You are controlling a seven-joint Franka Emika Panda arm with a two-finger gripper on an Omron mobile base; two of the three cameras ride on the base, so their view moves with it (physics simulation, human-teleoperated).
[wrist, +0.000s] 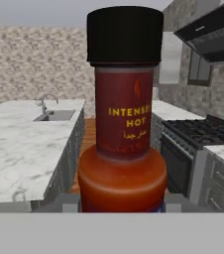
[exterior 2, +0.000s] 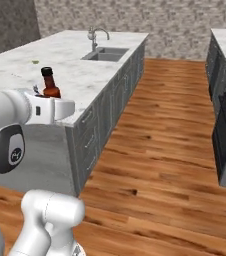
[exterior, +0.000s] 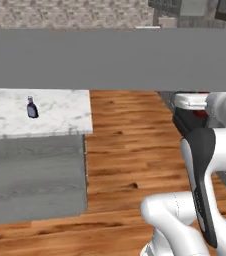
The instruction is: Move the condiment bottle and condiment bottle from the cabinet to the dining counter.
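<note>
a small dark condiment bottle (exterior: 32,108) stood upright on the marble desk (exterior: 60,112) at the left, well apart from the arm. further right, the end effector (wrist: 121,201) was closed partway on a red hot sauce bottle (wrist: 122,149) with a black cap (wrist: 125,35), held upright; its fingers (wrist: 70,202) seemed to press the wide base, though they were barely visible. a sink (exterior 2: 105,53) sat in the desk beyond.
</note>
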